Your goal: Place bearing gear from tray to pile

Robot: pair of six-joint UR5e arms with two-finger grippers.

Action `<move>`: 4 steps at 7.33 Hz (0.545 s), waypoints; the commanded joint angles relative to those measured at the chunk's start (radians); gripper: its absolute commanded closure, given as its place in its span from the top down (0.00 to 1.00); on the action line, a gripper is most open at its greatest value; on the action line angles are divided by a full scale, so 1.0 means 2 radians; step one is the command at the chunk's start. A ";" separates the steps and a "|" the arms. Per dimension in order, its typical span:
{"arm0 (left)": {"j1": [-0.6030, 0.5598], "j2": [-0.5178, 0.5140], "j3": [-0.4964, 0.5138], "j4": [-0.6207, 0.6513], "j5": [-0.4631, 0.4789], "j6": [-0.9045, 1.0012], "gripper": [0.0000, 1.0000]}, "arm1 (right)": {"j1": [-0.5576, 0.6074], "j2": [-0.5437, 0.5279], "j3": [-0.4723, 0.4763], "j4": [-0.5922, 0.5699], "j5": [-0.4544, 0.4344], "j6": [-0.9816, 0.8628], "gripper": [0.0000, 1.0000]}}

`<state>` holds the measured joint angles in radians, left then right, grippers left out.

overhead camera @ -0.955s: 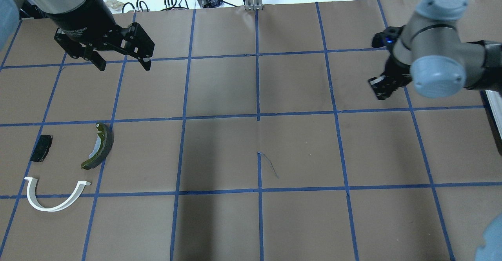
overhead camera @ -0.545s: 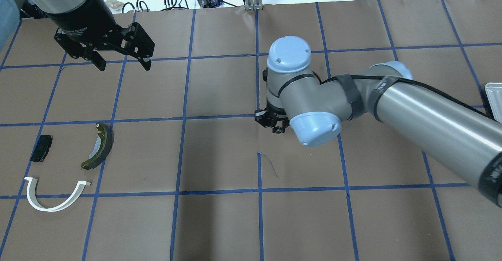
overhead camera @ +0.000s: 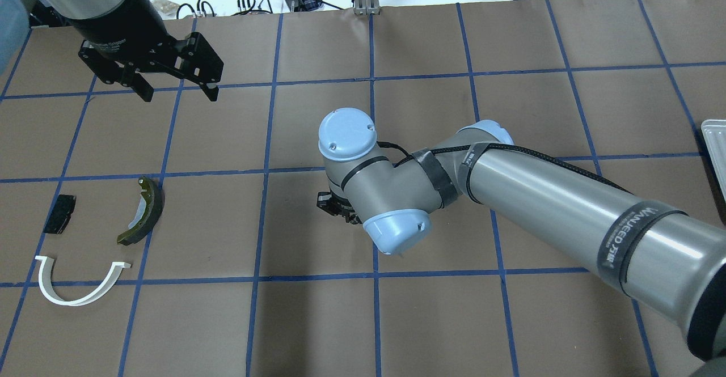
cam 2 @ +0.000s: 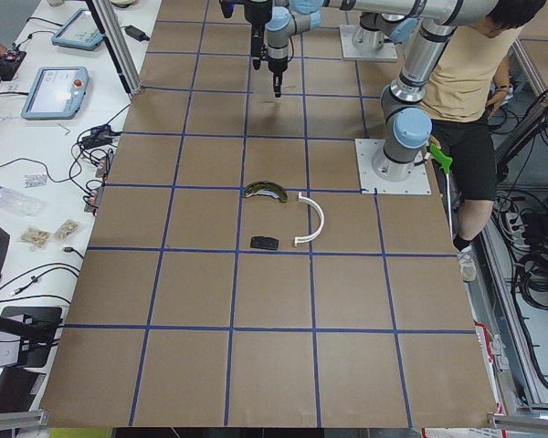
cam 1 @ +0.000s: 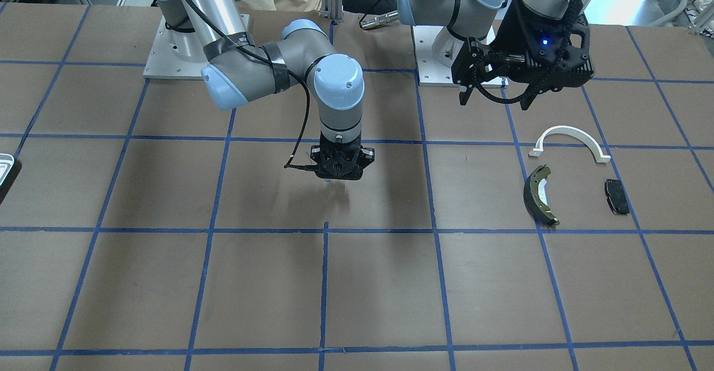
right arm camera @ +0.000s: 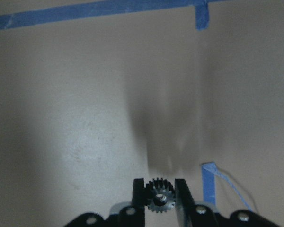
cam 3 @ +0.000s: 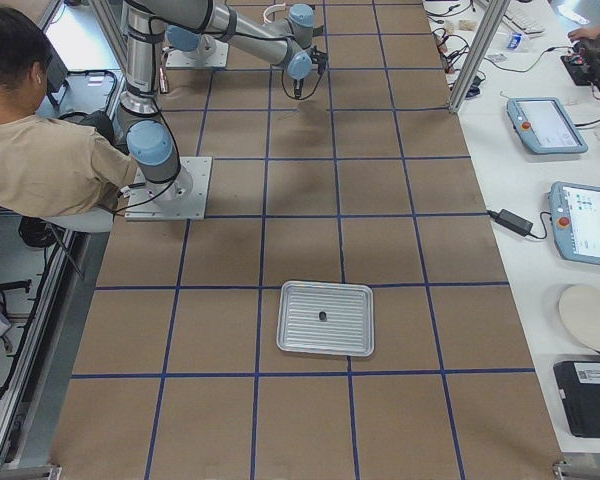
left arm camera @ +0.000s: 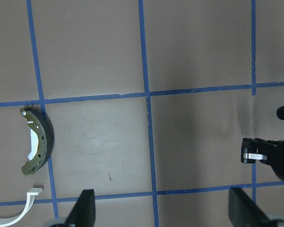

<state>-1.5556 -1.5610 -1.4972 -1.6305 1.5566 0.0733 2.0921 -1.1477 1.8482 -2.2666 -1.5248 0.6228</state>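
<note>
- Between the jaws of the right arm (overhead camera: 510,187) sat the bearing gear (right arm camera: 160,199), a small dark toothed wheel with a bright metal hub. It was pinched on opposite sides of its rim and held clear of the counter (overhead camera: 317,320).
- Well apart from those jaws, toward the left arm's side, lay the pile: a thin white arch bracket (overhead camera: 74,302), a dark curved brake shoe (overhead camera: 152,210) with an olive rim, and a small flat black pad (overhead camera: 60,214). Each lay apart from the others on matte brown paper gridded with blue tape.
- Well apart on the jaws' opposite side rested the tray (cam 3: 350,330), pale ribbed metal with rounded corners. A dark spot at its middle was too small to identify.
- Off on the pile's side hung the left arm (overhead camera: 108,14), its own jaws wide apart and empty.
- Judged from the scene, the carry was the step in hand, with the gear roughly midway from tray to pile.
- The next move called for a descent close to the counter right where the gear was, and only then a release. A round gear let go on edge could roll across the smooth paper.
</note>
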 commanded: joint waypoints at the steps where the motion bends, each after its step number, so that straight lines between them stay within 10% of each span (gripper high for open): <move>1: -0.001 -0.001 0.000 0.006 -0.001 0.000 1.00 | -0.009 0.000 -0.020 0.007 -0.004 -0.001 1.00; 4: -0.005 -0.011 -0.004 0.006 -0.004 -0.015 1.00 | -0.107 -0.044 -0.094 0.147 -0.046 -0.137 1.00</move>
<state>-1.5593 -1.5694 -1.4998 -1.6188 1.5530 0.0652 1.9753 -1.1997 1.7061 -2.0776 -1.6003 0.4953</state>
